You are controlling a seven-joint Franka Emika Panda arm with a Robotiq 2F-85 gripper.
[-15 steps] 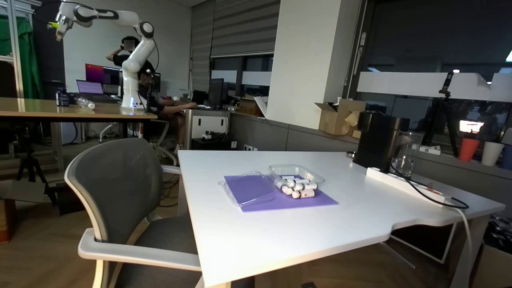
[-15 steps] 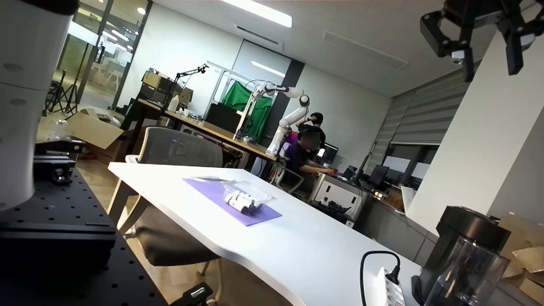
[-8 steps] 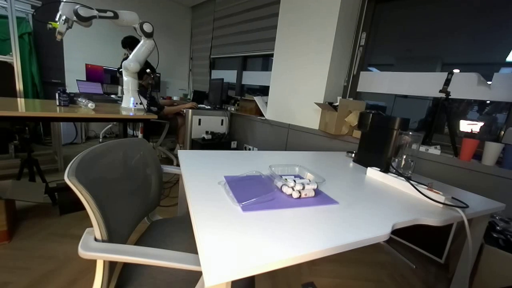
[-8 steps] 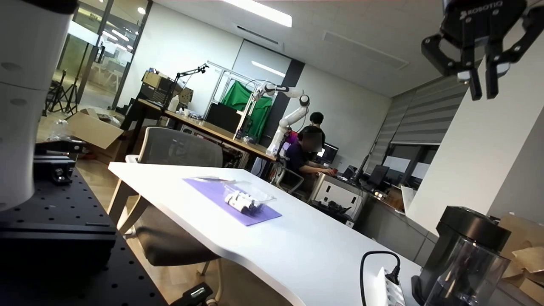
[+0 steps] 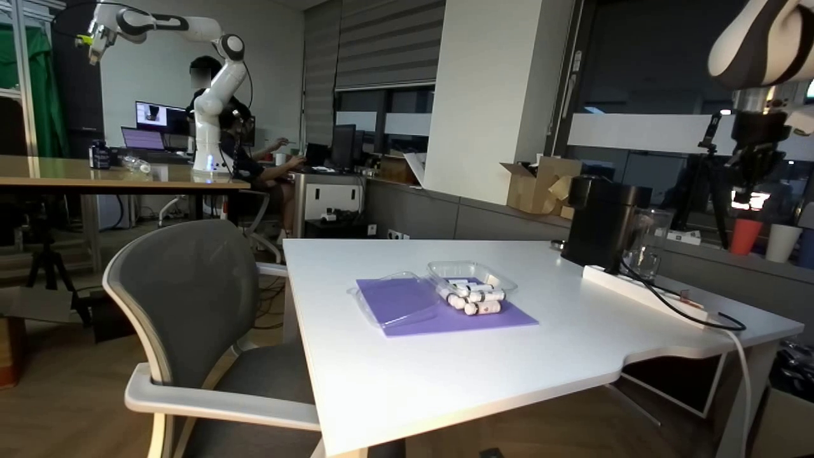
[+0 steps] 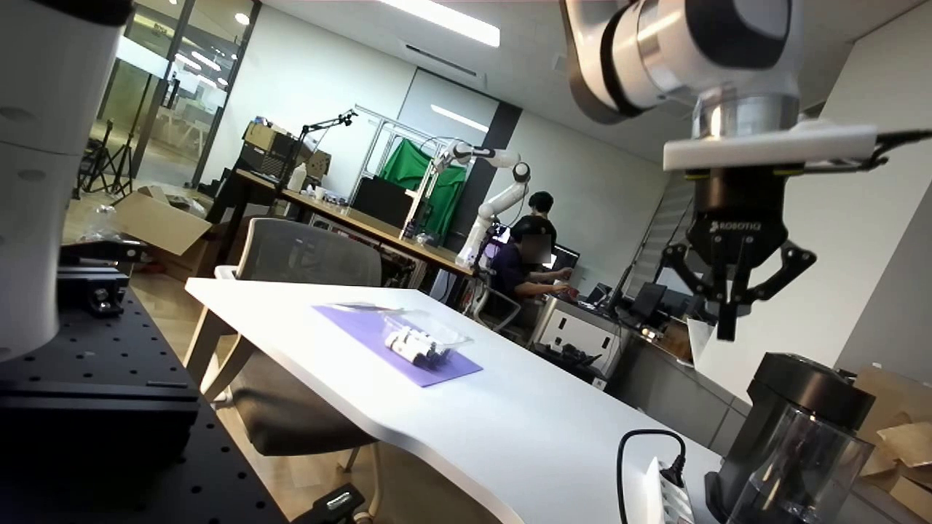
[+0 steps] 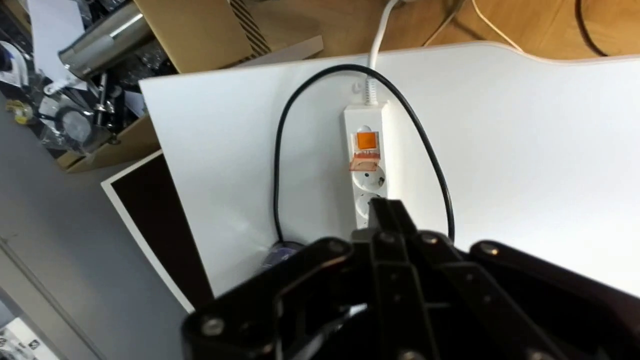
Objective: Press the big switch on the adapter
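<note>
Big switch [image 7: 367, 140] on the adapter [image 7: 369, 179] sits between three and four o'clock on a white surface [image 5: 540, 362] in an exterior view, with a purple sheet [image 5: 455, 323] near the middle, a black machine [image 5: 594, 222] between one and two, a grey chair [image 5: 191, 305] at nine, another arm [image 5: 210, 117] farther off at ten and a dark window [image 5: 648, 63] up at one. Over in the wrist view it's a bright orange square, a see-through reddish flap [image 7: 365, 162] standing at its six o'clock! And the gripper [image 7: 390, 207] hangs in the air, jaws pressed tip to tip, with the switch between eleven and twelve o'clock from them.
</note>
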